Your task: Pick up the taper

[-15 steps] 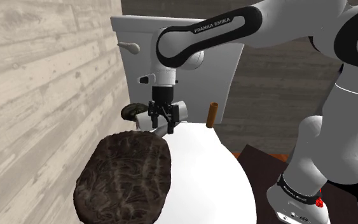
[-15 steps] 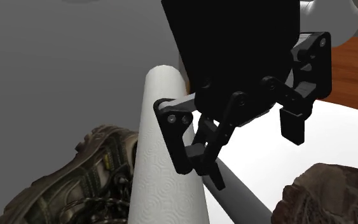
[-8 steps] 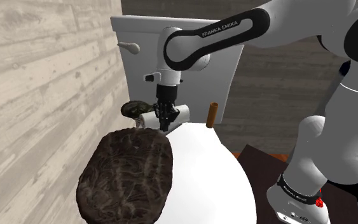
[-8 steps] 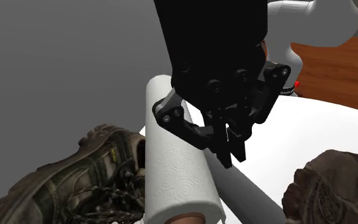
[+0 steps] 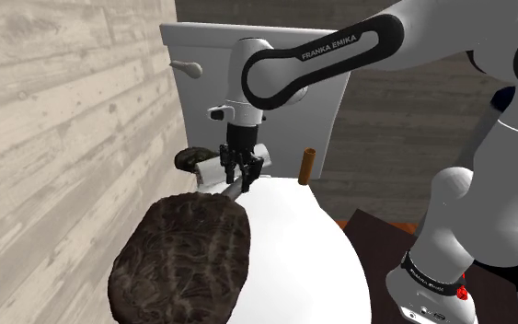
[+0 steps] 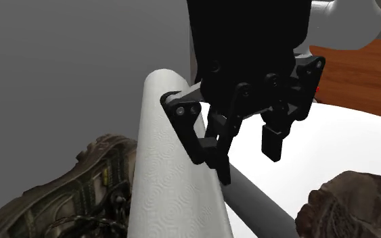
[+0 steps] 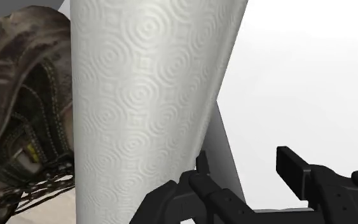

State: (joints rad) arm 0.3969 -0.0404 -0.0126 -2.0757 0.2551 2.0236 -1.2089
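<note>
standing apart again, the fingers of the gripper (image 6: pixel 248 162) are seen to have been reopened — half a second ago they were drawn together over the same spot. the grey taper (image 6: pixel 256 203) is laid flat on the white lid (image 6: pixel 365 142), just beside the paper roll (image 6: pixel 168 176), with a worn boot (image 6: pixel 80 196) on the roll's far side. in the wrist view the taper is found between the fingers, close to one and well apart from the other, so nothing is held. that closing is judged to have caught nothing — a fresh closing on the taper is still required.
</note>
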